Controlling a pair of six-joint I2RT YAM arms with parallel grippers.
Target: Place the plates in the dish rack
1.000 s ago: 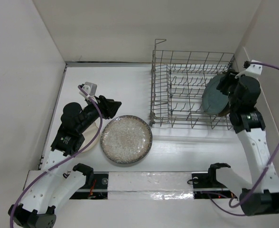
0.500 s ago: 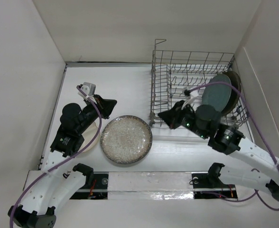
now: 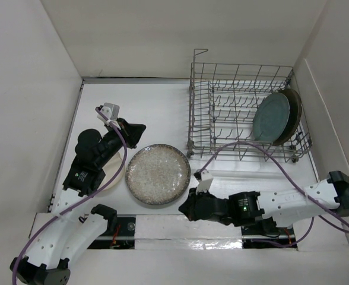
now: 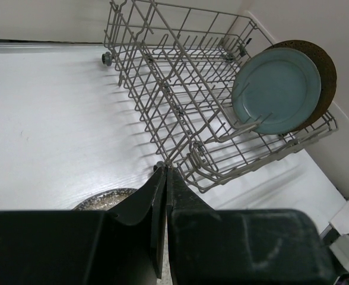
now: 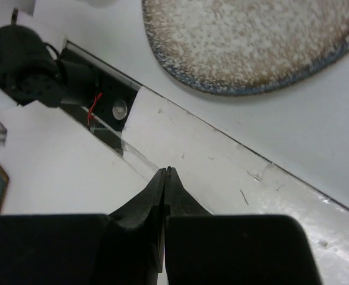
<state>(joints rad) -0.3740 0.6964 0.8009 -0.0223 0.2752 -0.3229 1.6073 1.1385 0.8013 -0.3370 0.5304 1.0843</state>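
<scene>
Speckled plate (image 3: 158, 174) lies flat between dish rack (image 3: 191, 119) and cream plate (image 3: 119, 176).

Grey-blue plate (image 3: 270, 117), brown plate (image 3: 295, 111) stand in dish rack (image 3: 221, 111) — speckled plate (image 3: 158, 174), cream plate (image 3: 120, 173) lie outside.

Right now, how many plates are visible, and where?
4. A grey-blue round plate and a brown plate behind it stand in the grey wire dish rack; a speckled beige plate lies on the table; a cream plate sits partly hidden under the left arm.
</scene>
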